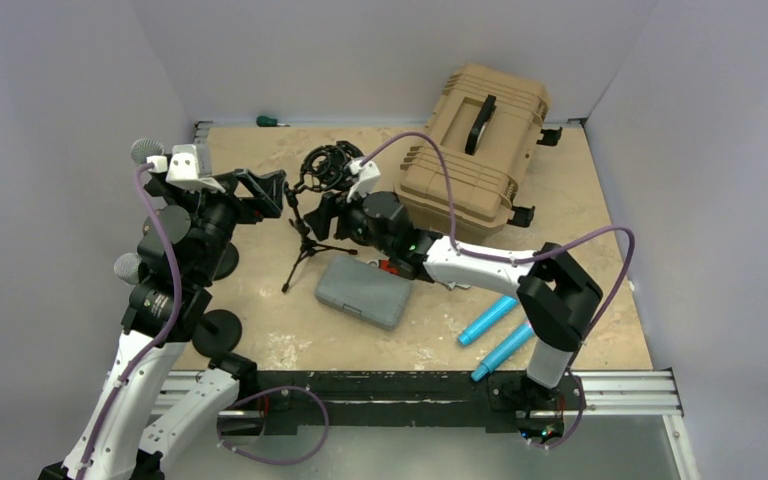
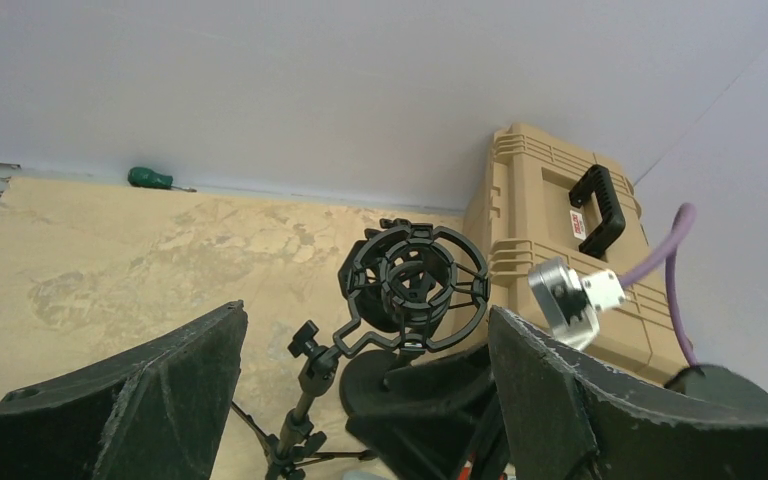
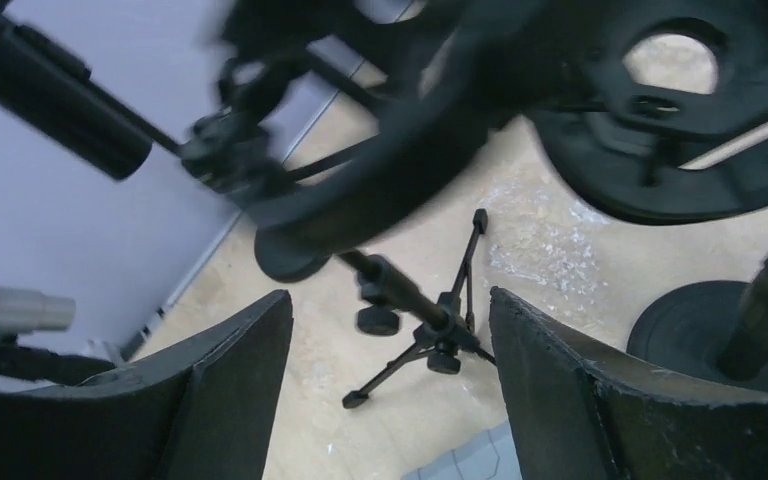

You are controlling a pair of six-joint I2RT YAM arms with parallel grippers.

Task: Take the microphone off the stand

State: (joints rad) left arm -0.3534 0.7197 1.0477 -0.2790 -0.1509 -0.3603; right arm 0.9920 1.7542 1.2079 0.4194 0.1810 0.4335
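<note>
Left claw (image 2: 368,315): spread wide and holding nothing. It hangs above the table (image 1: 410,345) just left of the tripod stand (image 1: 303,248), aimed at the shock mount (image 2: 412,285) and apart from it.
Right claw (image 3: 390,300): also spread, with nothing pinched. It sits just right of the tripod stand's pole, below the shock mount. I cannot tell whether a finger touches the pole.
Shock mount: a black ring cage, tilted on a short arm at the top of the tripod stand. It is blurred in the right wrist view.
Upper microphone head (image 1: 145,150): grey mesh, well left of the tripod stand, beside the left wrist camera. The arm hides its body.
Lower microphone head (image 1: 128,267): grey mesh, well left of the tripod stand and nearer the arm bases. Its body is likewise hidden.
Disc base (image 1: 220,332): a black round foot on the table, left of the tripod stand toward the near edge.
Tan hard case (image 1: 475,140): right of the tripod stand toward the far wall, lid down, black handle on top.
Grey case (image 1: 363,292): lies flat just right of the tripod stand's feet.
Blue tube (image 1: 488,320) and second blue tube (image 1: 505,352): well right of the tripod stand, lying near each other.
Green-handled screwdriver (image 1: 268,121): lies at the far wall beyond the tripod stand.
</note>
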